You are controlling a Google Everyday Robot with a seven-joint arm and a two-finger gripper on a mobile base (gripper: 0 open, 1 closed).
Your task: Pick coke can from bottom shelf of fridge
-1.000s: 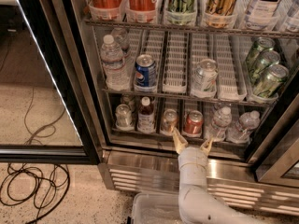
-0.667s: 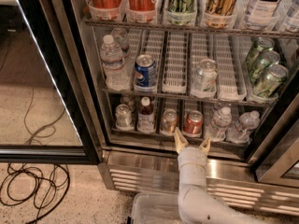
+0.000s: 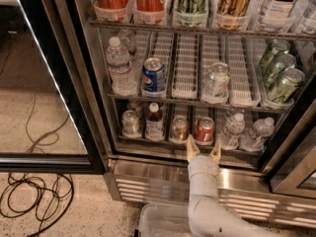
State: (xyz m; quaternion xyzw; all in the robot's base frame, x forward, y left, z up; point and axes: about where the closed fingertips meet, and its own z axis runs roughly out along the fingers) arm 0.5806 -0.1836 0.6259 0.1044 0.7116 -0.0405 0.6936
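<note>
While my pincer hovers spread apart at front lip of bottom shelf, coke can stands upright at its 12 o'clock, between brown can at 9 and water bottle at 3. Thin aluminium cylinder: likely light, smooth, dentable, slick if chilled. I'd take it mid-body, across round sides. White slatted plastic lane beneath; ribbed steel base on fridge.

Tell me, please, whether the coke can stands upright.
Upright: the coke can shows its silver top, on the bottom shelf, just behind the open hand.
</note>
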